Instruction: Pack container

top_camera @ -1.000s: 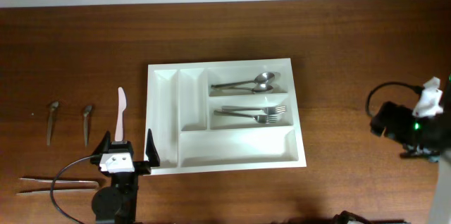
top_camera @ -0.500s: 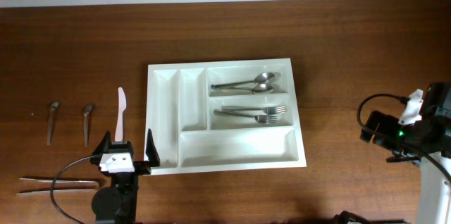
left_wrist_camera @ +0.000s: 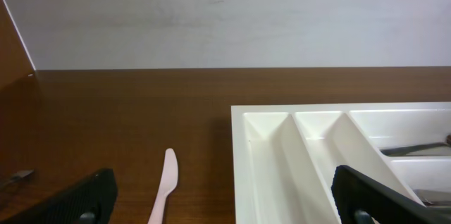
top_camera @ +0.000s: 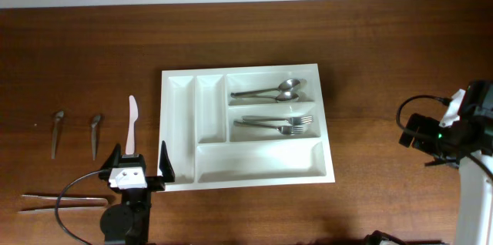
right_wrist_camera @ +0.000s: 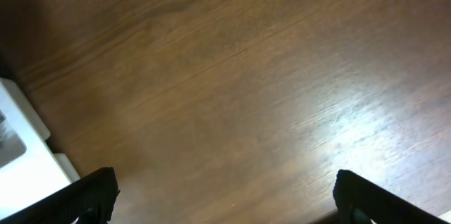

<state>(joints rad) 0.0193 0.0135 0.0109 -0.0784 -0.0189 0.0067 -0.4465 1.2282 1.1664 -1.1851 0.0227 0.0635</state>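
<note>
The container (top_camera: 240, 68), a white compartment tray, lies mid-table. Two spoons (top_camera: 269, 91) lie in its upper wide compartment and two forks (top_camera: 276, 124) in the middle one; the other compartments look bare. A pale pink knife (top_camera: 132, 125) lies on the wood left of the tray. My left gripper (top_camera: 139, 166) stands open at the tray's front-left corner, with the knife (left_wrist_camera: 164, 192) and the tray rim (left_wrist_camera: 239, 153) between its fingers in the left wrist view. Far right, my right gripper (right_wrist_camera: 225, 199) hangs open over bare wood.
Two small metal spoons (top_camera: 57, 132) (top_camera: 95, 133) lie at the far left. Two long thin sticks (top_camera: 62, 201) lie near the front-left edge. A black cable loops from the left arm's base (top_camera: 123, 222). A white corner (right_wrist_camera: 21, 153) shows at the right wrist view's left edge.
The right arm has shifted and turned at the table's right edge, dipping toward the front and coming back a little. The left arm and the cutlery have not moved.
</note>
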